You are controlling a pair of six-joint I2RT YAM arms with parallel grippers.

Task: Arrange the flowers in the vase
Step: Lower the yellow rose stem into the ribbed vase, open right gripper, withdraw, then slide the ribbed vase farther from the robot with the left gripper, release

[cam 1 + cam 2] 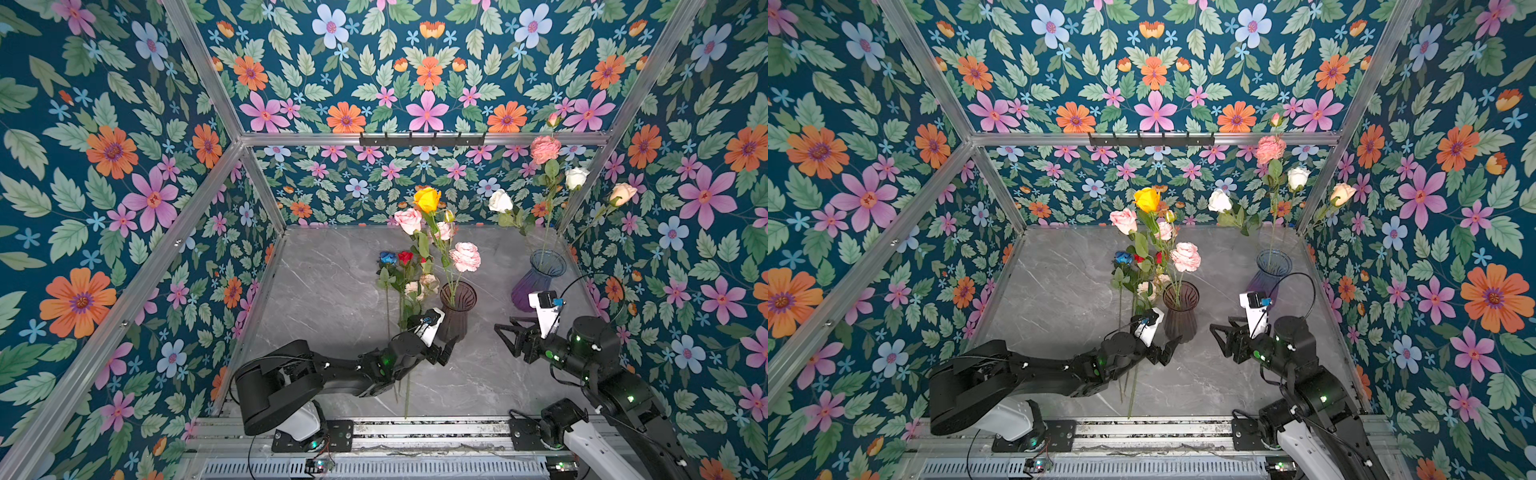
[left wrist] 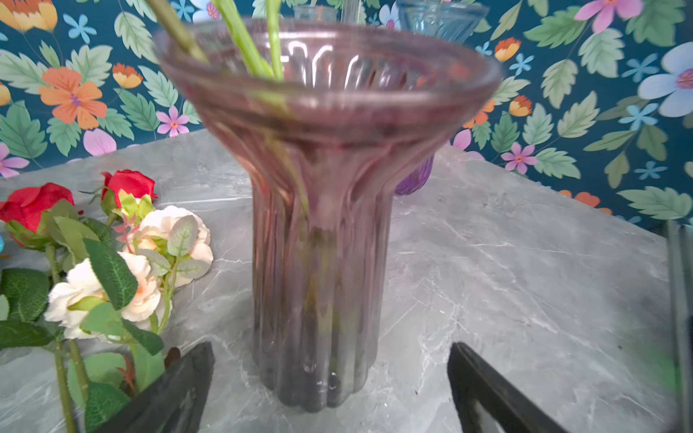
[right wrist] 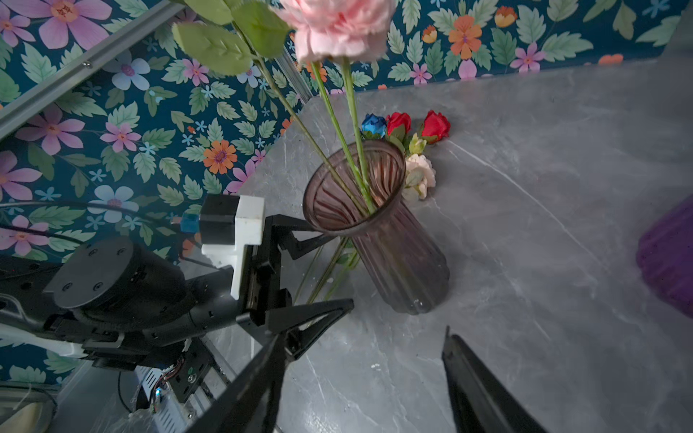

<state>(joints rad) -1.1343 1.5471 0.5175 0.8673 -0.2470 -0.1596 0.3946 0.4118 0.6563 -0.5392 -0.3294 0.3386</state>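
Observation:
A smoky mauve ribbed vase (image 1: 457,311) (image 2: 318,225) (image 3: 393,243) stands mid-table holding a yellow rose (image 1: 427,198), pink roses (image 1: 408,220) and a pink peony (image 1: 465,257). Left of it, blue (image 1: 388,258), red (image 2: 129,183) and cream flowers (image 2: 168,228) lie on the table. My left gripper (image 1: 446,345) (image 2: 329,348) is open at the vase's body, fingers apart on either side and not gripping it. My right gripper (image 1: 503,323) (image 3: 363,337) hangs open and empty right of that vase. A blue-purple vase (image 1: 540,282) at back right holds white, pink and peach flowers.
The grey marble table (image 1: 332,291) is boxed in by floral-papered walls and aluminium posts (image 1: 582,199). A black hook rail (image 1: 422,139) runs along the back bar. Long green stems (image 1: 407,395) reach the front edge under my left arm. Both arm bases sit on the front rail (image 1: 415,432).

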